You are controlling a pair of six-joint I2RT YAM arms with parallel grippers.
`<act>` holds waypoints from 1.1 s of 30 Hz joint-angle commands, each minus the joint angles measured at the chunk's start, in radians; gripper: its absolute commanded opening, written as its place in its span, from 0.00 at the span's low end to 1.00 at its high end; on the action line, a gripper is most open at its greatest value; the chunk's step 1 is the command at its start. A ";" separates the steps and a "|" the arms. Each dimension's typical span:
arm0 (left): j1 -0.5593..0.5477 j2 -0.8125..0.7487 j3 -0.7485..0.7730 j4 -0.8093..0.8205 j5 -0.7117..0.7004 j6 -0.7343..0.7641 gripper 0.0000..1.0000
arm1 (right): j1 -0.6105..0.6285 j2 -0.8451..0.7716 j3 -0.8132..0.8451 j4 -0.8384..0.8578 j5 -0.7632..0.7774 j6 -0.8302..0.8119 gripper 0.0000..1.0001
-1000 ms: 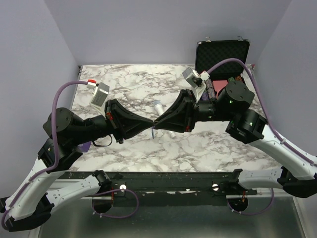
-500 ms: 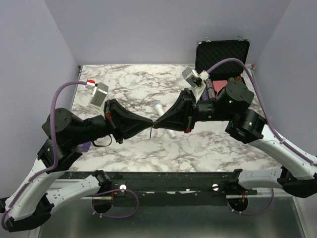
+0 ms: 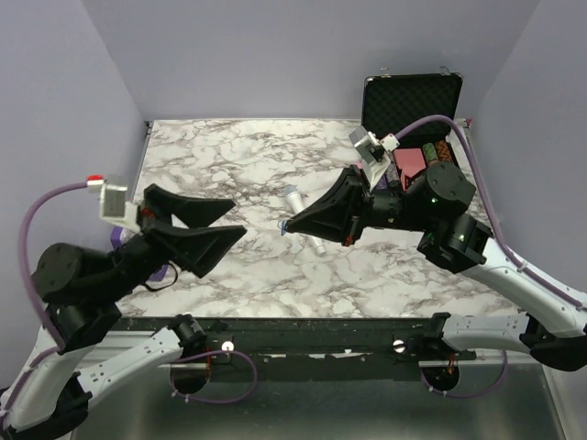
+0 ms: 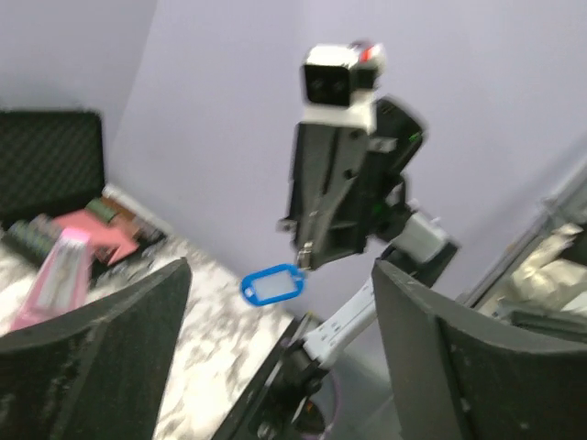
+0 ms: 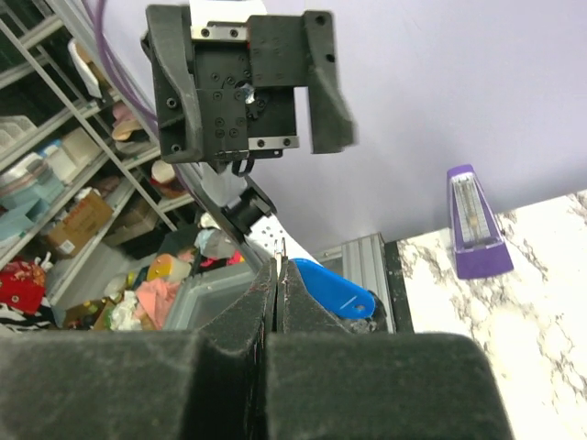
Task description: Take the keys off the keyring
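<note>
My right gripper (image 3: 286, 227) hangs above the middle of the marble table, shut on the keyring (image 5: 282, 247), a thin silver wire that pokes out between its closed fingertips. The blue-headed key (image 5: 336, 287) dangles from that ring just beyond the tips; in the left wrist view the key (image 4: 272, 284) hangs under the right gripper's tip. No metal blade shows. My left gripper (image 3: 237, 220) is off to the left, apart from the ring and key. It stands open with nothing between its fingers (image 4: 101, 353).
A white-and-grey microphone (image 3: 293, 196) lies on the table under the right gripper. An open black foam-lined case (image 3: 411, 96) with pink and dark items stands at the back right. A purple metronome (image 5: 475, 220) stands near the table's left edge.
My left gripper has let go, opened wide and pulled back to the left, away from the right gripper. The right gripper stays shut on the ring, with the blue key still hanging from it.
</note>
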 commanded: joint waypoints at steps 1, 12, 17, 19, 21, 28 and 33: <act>0.000 -0.061 -0.085 0.222 0.005 -0.050 0.81 | 0.005 -0.015 -0.052 0.226 0.022 0.103 0.01; -0.001 0.007 -0.132 0.372 0.140 -0.077 0.60 | 0.003 0.045 0.014 0.326 -0.052 0.147 0.01; -0.001 0.037 -0.118 0.379 0.178 -0.079 0.55 | 0.005 0.056 0.027 0.326 -0.056 0.147 0.01; -0.001 0.040 -0.124 0.388 0.186 -0.082 0.53 | 0.003 0.056 0.028 0.325 -0.058 0.149 0.01; -0.003 0.043 -0.129 0.391 0.192 -0.083 0.50 | 0.003 0.059 0.028 0.328 -0.062 0.149 0.01; -0.004 0.052 -0.122 0.403 0.207 -0.085 0.47 | 0.003 0.065 0.030 0.325 -0.066 0.149 0.01; -0.004 0.052 -0.116 0.411 0.204 -0.083 0.47 | 0.005 0.067 0.031 0.325 -0.069 0.151 0.01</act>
